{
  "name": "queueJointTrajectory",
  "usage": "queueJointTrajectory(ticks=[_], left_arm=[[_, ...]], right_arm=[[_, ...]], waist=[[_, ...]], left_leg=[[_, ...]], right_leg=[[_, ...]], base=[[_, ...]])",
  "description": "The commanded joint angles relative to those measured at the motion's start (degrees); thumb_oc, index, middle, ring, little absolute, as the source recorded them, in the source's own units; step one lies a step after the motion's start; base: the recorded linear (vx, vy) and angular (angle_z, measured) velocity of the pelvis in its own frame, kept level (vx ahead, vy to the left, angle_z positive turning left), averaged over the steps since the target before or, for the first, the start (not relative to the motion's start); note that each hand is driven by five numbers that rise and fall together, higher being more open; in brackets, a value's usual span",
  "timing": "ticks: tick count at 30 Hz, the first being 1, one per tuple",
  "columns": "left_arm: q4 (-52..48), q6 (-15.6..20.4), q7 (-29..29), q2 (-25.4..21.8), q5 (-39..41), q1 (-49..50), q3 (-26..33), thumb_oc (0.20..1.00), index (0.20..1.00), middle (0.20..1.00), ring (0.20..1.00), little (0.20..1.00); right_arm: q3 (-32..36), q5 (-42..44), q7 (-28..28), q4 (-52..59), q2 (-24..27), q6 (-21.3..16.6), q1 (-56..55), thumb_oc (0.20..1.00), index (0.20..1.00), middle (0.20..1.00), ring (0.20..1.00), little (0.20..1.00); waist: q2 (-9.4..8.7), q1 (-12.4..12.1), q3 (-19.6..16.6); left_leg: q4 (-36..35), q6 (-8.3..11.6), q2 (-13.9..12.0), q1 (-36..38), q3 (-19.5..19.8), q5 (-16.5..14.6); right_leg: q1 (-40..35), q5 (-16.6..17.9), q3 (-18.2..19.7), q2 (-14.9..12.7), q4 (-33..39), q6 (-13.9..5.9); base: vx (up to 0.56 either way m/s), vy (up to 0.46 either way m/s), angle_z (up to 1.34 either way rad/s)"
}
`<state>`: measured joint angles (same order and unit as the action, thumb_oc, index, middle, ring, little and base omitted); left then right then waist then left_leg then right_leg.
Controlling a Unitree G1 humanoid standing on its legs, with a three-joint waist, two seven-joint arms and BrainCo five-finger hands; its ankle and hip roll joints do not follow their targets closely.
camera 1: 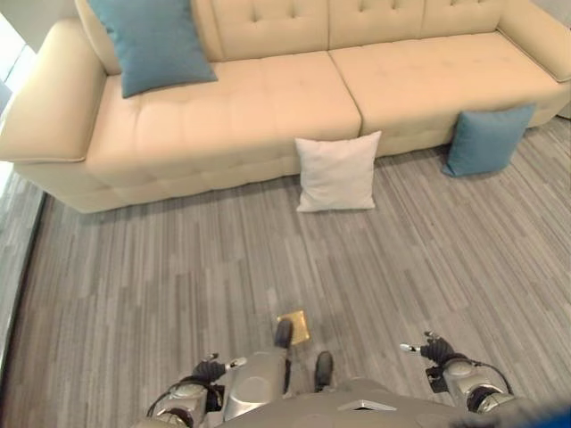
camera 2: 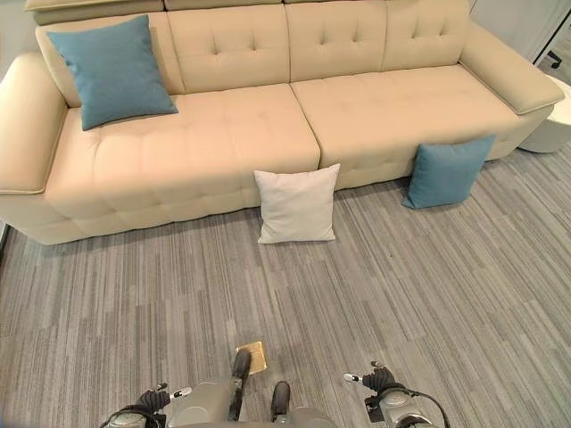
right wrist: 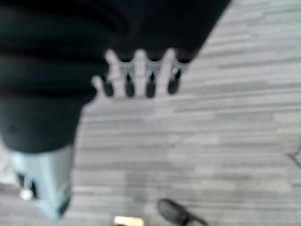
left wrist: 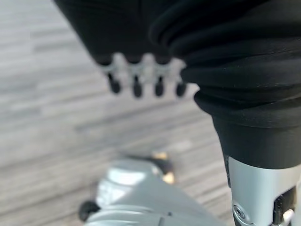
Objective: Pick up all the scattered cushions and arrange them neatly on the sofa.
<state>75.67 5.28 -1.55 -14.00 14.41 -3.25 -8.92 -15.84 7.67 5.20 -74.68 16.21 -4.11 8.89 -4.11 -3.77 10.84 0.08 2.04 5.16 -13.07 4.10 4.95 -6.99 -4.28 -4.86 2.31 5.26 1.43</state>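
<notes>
A white cushion (camera 1: pixel 337 172) stands on the floor, leaning against the front of the beige sofa (camera 1: pixel 223 125) near its middle. A blue cushion (camera 1: pixel 487 139) leans against the sofa front further right, also on the floor. Another blue cushion (camera 1: pixel 153 42) rests on the seat at the sofa's left end, propped on the backrest. My left hand (camera 1: pixel 210 367) and right hand (camera 1: pixel 437 349) hang low at my sides, far from the cushions. In the wrist views the left fingers (left wrist: pixel 136 82) and right fingers (right wrist: pixel 141 77) are straight and hold nothing.
Grey striped floor stretches between me and the sofa. A small brass square plate (camera 1: pixel 294 326) is set in the floor just ahead of me. A white rounded object (camera 2: pixel 553 125) stands past the sofa's right arm.
</notes>
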Motion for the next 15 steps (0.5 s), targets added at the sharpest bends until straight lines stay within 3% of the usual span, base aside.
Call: queueJointTrajectory(ticks=[1, 3, 4, 7, 9, 11, 14, 15], left_arm=[[1.37, 0.42, 0.21, -1.04, -0.87, 0.34, 0.05, 1.000, 1.000, 1.000, 1.000, 1.000], [1.46, 0.36, 0.30, -1.05, -0.86, 0.36, 0.12, 1.000, 1.000, 1.000, 1.000, 1.000], [1.22, 0.21, 0.37, -1.73, -0.77, -0.41, 0.13, 1.000, 1.000, 1.000, 1.000, 1.000], [0.94, 0.12, 0.39, -2.18, -0.49, -1.26, -0.14, 1.000, 1.000, 1.000, 1.000, 1.000], [0.90, 0.05, 0.49, -2.51, -0.67, -1.78, -0.33, 1.000, 1.000, 1.000, 1.000, 1.000], [0.58, 0.13, 0.44, -2.86, -0.58, -2.08, -0.17, 1.000, 1.000, 1.000, 1.000, 1.000], [0.78, -0.03, 0.48, -2.70, -0.97, -2.00, 0.03, 1.000, 1.000, 1.000, 1.000, 1.000], [1.03, 0.13, 0.54, -2.48, -1.03, -1.92, 0.44, 1.000, 1.000, 1.000, 1.000, 1.000]], right_arm=[[0.90, 0.19, -0.21, 1.78, 0.87, -0.68, -3.12, 1.000, 1.000, 1.000, 1.000, 1.000], [1.26, -0.19, -0.37, 1.83, 0.32, -0.62, -2.76, 1.000, 1.000, 1.000, 1.000, 1.000], [1.00, -0.42, -0.42, 2.36, 0.10, -0.65, -1.95, 1.000, 1.000, 1.000, 1.000, 1.000], [1.24, 0.11, -0.37, 2.83, -0.25, -0.77, -1.63, 1.000, 1.000, 1.000, 1.000, 1.000], [1.40, 0.46, -0.62, 2.79, -0.39, -0.68, -1.84, 1.000, 1.000, 1.000, 1.000, 1.000], [1.59, 0.46, -0.57, 2.83, -0.35, -0.70, -1.73, 1.000, 1.000, 1.000, 1.000, 1.000], [1.70, 0.58, -0.57, 3.22, -0.38, -0.57, -1.55, 1.000, 1.000, 1.000, 1.000, 1.000], [1.60, 0.33, -0.59, 3.45, -0.30, -0.52, -1.44, 1.000, 1.000, 1.000, 1.000, 1.000]], waist=[[0.01, -0.52, -3.05], [0.03, -0.98, -3.23], [0.22, -0.57, -2.11], [0.91, 0.07, -1.27], [1.19, 0.83, -1.44], [1.35, 1.28, -1.84], [1.11, 2.07, -1.53], [1.00, 2.91, -1.22]], left_leg=[[2.95, -1.68, 0.91, 5.47, 1.01, -1.54], [3.16, -2.69, 0.72, 6.79, -0.22, -3.03], [3.49, -3.41, 0.12, 8.39, -0.81, -3.85], [3.76, -3.83, -0.50, 9.73, -0.64, -4.79], [3.21, -3.91, -0.44, 11.79, 0.18, -5.80], [1.76, -3.68, -0.72, 14.78, -0.03, -7.21], [1.54, -3.51, -0.34, 16.89, 0.34, -8.49], [1.62, -3.25, -0.14, 18.59, 1.10, -9.34]], right_leg=[[1.85, -0.26, 4.49, -2.17, -9.10, -6.39], [3.10, 0.40, 3.68, -4.04, -14.27, -8.15], [7.08, 3.94, 4.14, -4.77, -22.21, -9.58], [9.82, 4.83, 3.00, -5.45, -27.42, -9.65], [11.54, 4.33, 2.02, -5.29, -26.65, -8.68], [13.89, 4.64, -1.94, -6.26, -19.59, -7.98], [14.84, 6.71, -2.36, -6.25, -13.67, -8.60], [16.40, 9.13, -1.13, -6.45, -9.96, -9.53]], base=[[0.25, 0.157, -0.49], [0.22, 0.201, -0.63], [0.15, 0.169, -0.42], [0.13, 0.125, -0.42], [0.24, 0.093, 0.10], [0.29, -0.004, 0.17], [0.23, -0.036, -0.07], [0.26, -0.048, -0.10]])
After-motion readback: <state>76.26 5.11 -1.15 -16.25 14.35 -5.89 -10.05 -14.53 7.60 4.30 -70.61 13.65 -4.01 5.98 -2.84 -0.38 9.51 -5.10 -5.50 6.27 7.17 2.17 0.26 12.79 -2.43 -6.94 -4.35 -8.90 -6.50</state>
